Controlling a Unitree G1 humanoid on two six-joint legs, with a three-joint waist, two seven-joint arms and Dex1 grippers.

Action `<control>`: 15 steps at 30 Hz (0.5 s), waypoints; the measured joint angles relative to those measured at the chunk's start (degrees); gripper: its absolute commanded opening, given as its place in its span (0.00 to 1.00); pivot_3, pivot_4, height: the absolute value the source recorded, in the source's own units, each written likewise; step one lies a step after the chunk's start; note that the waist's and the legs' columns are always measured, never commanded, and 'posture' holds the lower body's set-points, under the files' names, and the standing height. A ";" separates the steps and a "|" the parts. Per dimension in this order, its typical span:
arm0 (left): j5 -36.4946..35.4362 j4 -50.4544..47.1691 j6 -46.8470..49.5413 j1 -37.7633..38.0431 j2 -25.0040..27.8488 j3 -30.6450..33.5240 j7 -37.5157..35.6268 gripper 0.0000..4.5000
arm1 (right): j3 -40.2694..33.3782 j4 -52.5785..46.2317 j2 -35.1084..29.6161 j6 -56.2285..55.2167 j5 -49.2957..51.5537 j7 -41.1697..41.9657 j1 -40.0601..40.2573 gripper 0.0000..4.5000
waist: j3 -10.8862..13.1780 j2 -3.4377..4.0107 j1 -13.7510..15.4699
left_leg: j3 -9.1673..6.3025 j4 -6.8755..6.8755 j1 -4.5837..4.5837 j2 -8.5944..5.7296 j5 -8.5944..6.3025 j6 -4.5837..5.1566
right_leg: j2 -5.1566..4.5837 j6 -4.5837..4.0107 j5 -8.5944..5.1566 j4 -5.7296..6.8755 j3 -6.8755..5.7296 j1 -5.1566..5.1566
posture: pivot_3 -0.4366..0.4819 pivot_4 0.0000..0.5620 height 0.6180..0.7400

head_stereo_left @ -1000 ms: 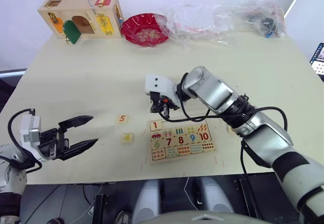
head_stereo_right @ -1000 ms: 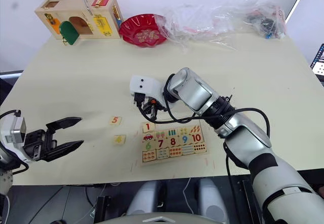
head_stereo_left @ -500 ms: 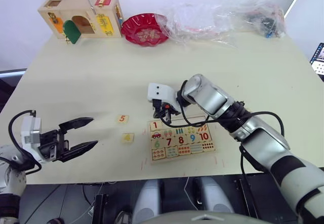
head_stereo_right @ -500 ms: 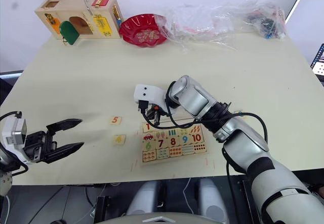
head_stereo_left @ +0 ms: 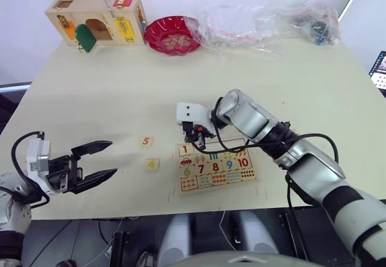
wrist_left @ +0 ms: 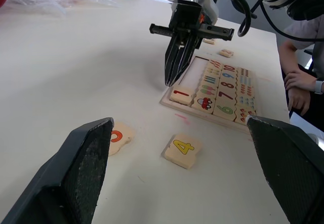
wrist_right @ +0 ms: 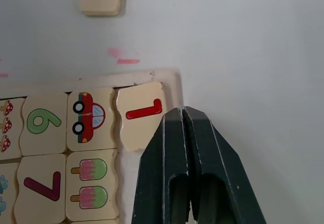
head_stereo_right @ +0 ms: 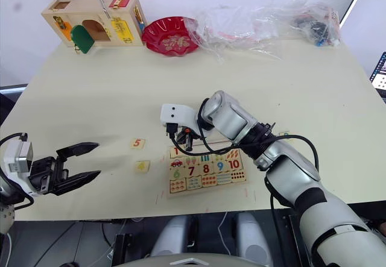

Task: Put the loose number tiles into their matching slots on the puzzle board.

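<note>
Puzzle board (head_stereo_left: pixel 218 166): lying flat near the front edge of the pale table (head_stereo_left: pixel 120 92), its top row holding a tile with a red 1 (wrist_right: pixel 137 115) in the corner slot, the rest of that row (wrist_left: pixel 202 68) sitting bare. Lower rows are showing picture tiles, the digits 6 to 10 and dot tiles. Right gripper (head_stereo_left: pixel 199 137): hanging point-down just beside the board's back corner next to the 1 tile, its two black fingers (wrist_right: pixel 187 153) pressed together with nothing between them; the wrist view is showing the tips at the tile's edge, though contact is not clear. Tile with an orange 5 (head_stereo_left: pixel 145 141): lying loose on the table to the left of the board. Tile with a yellow 4 (head_stereo_left: pixel 152 164): lying loose nearer the front edge, between the 5 tile and the board, apart from both. Two more small tiles (wrist_left: pixel 218 47): lying on the table beyond the board's far end, digits too small to read. Left gripper (head_stereo_left: pixel 99 160): hovering over the table's front left corner, well apart from the tiles, fingers spread wide and holding nothing. Back edge of the table: wooden latch box (head_stereo_left: pixel 96 20), red bowl (head_stereo_left: pixel 173 35), crumpled clear plastic bag (head_stereo_left: pixel 265 20). A person's hand (wrist_left: pixel 297 90) is resting by the table's right side.
</note>
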 measured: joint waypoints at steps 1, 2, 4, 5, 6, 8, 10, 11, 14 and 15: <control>-0.02 0.00 0.00 0.08 0.00 0.00 0.00 1.00 | 0.00 0.00 0.00 0.00 -0.07 0.09 0.18 0.01 | 0.00 0.00 0.00 | 0.00 0.00 0.00 0.00 0.00 0.00 | 0.00 0.00 0.00 0.00 0.00 0.00 | 0.48 0.27 1.00; -0.05 0.00 0.00 0.22 0.00 0.00 0.00 1.00 | 0.01 0.00 0.00 0.00 -0.21 0.26 0.36 0.01 | 0.00 0.00 -0.01 | 0.00 0.00 0.00 0.00 0.00 0.00 | 0.00 0.00 0.00 0.00 0.00 0.00 | 0.48 0.27 1.00; -0.07 0.00 0.00 0.37 0.00 0.00 0.00 1.00 | 0.02 0.00 0.01 0.00 -0.47 0.43 0.47 0.01 | 0.00 0.00 0.00 | 0.00 0.00 0.00 0.00 0.00 0.00 | 0.00 0.00 0.00 0.00 0.00 0.00 | 0.48 0.27 1.00; -0.07 0.00 0.00 0.43 0.00 0.00 0.00 1.00 | 0.02 0.00 0.04 0.00 -0.68 0.44 0.48 0.01 | 0.00 0.00 0.00 | 0.00 0.00 0.00 0.00 0.00 0.00 | 0.00 0.00 0.00 0.01 0.00 0.00 | 0.48 0.27 1.00; -0.07 0.00 0.00 0.46 0.00 0.00 0.00 1.00 | 0.02 -0.02 0.05 0.00 -0.86 0.47 0.50 0.01 | 0.00 0.00 0.00 | 0.00 0.00 0.00 0.00 0.00 0.00 | 0.00 0.00 0.00 0.01 0.00 0.00 | 0.48 0.27 1.00; -0.07 0.00 0.00 0.51 0.00 0.00 0.00 1.00 | 0.01 -0.14 0.05 -0.10 -1.06 0.51 0.79 0.01 | 0.00 0.00 0.01 | 0.00 0.00 0.00 0.00 0.00 0.00 | 0.00 0.00 0.00 0.00 0.00 0.00 | 0.48 0.27 1.00; -0.07 -0.02 -0.01 0.54 0.00 0.00 0.00 1.00 | 0.01 -0.40 0.00 -0.22 -1.08 0.58 1.02 0.01 | 0.00 0.00 0.00 | 0.00 0.00 0.00 0.00 0.00 0.00 | 0.00 0.00 0.00 0.01 0.00 0.00 | 0.48 0.27 1.00; -0.07 -0.02 -0.01 0.57 0.00 0.00 0.00 1.00 | 0.00 -0.49 -0.02 -0.22 -1.08 0.58 1.08 0.01 | 0.00 0.00 0.00 | 0.00 0.00 0.00 0.00 0.00 0.00 | 0.00 0.00 0.00 0.01 0.00 0.00 | 0.48 0.27 1.00; -0.07 -0.02 -0.02 0.64 0.00 0.00 0.00 1.00 | 0.00 -0.88 -0.11 0.11 -1.09 0.67 1.17 0.01 | 0.00 0.00 0.01 | 0.00 0.00 0.00 0.00 0.00 0.00 | 0.00 0.00 0.00 0.00 0.00 0.00 | 0.48 0.27 1.00; -0.08 -0.02 -0.02 0.64 -0.01 0.00 0.00 1.00 | 0.00 -0.90 -0.11 0.15 -1.09 0.69 1.17 0.01 | 0.00 0.00 0.01 | 0.00 0.00 0.00 0.00 0.00 0.00 | 0.00 0.00 0.00 0.00 0.00 0.00 | 0.48 0.27 1.00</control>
